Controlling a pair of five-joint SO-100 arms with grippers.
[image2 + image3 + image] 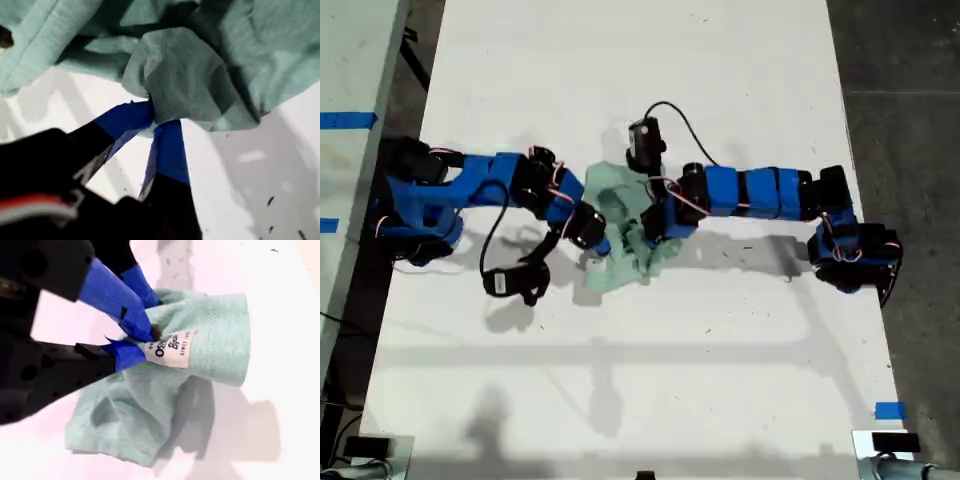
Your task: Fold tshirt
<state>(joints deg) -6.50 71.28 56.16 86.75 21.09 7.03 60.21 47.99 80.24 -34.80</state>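
Note:
The tshirt (617, 205) is a crumpled pale mint-green heap in the middle of the white table (650, 380). Two blue arms reach in from the exterior view's left and right, and their jaws meet at the heap. I cannot tell from the wrist views which arm is which. My first gripper (155, 117) is shut on a bunched fold of the tshirt (185, 65), lifted a little off the table. My second gripper (145, 342) is shut on the tshirt (215, 335) right beside its white neck label (172, 348).
A black camera (505, 283) on a cable hangs beside the arm on the exterior view's left, and another (644, 143) sits above the other arm. Blue tape (890, 410) marks the table near the exterior view's lower right. Dark floor (910, 100) borders the exterior view's right edge.

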